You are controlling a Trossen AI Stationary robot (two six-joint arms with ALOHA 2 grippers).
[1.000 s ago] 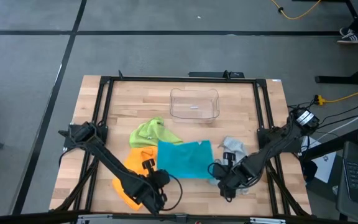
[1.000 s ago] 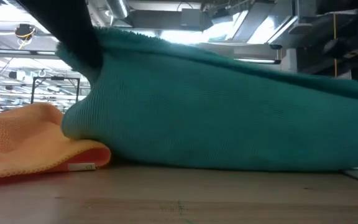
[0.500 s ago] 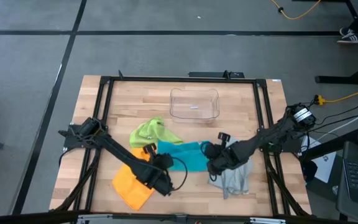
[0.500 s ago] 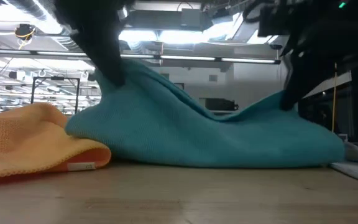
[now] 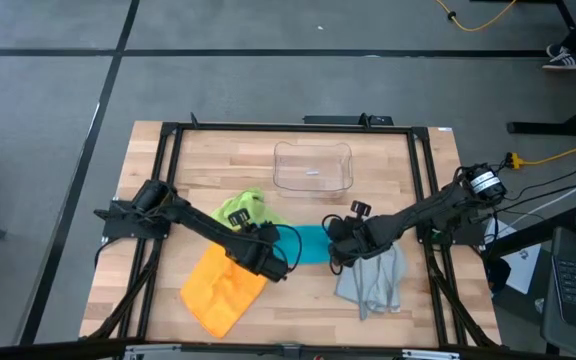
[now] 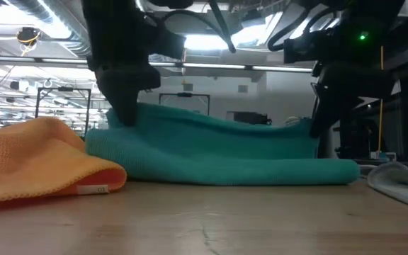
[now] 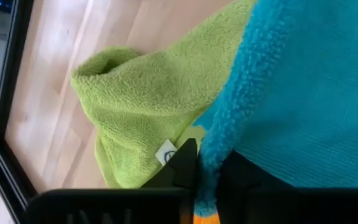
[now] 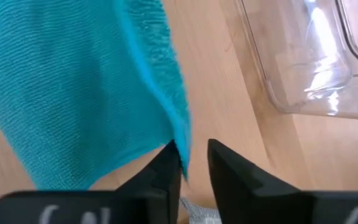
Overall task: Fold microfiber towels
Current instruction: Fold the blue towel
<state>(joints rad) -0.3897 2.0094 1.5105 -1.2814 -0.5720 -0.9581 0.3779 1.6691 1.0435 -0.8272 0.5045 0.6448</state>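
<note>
The teal towel (image 5: 308, 245) is lying folded over itself in a low, long band at the middle of the table (image 5: 408, 170), its upper layer sagging slightly between its two ends in the low view (image 6: 225, 152). The left gripper (image 5: 273, 262) is standing at the towel's left end, its two dark fingers (image 7: 185, 168) sitting close together with the fuzzy teal hem (image 7: 229, 130) running between them, so it is pinching that edge. The right gripper (image 5: 336, 250) is standing at the towel's right end; its fingers (image 8: 166, 168) are parted by a narrow gap with the towel's corner (image 8: 180, 146) hanging in that gap, though whether they are pressing on the cloth cannot be told. The lime green towel (image 5: 243, 212) is lying bunched just behind the left gripper, touching the teal one, a small white label (image 7: 165, 152) showing on its edge. The orange towel (image 5: 223, 292) is spreading out rumpled toward the table's front left, beside the teal towel's left end. The pale grey-blue towel (image 5: 373, 283) is lying crumpled at the front right, next to the right gripper. The clear plastic bin (image 5: 313, 167) is sitting farther back, well apart from the towels.
</note>
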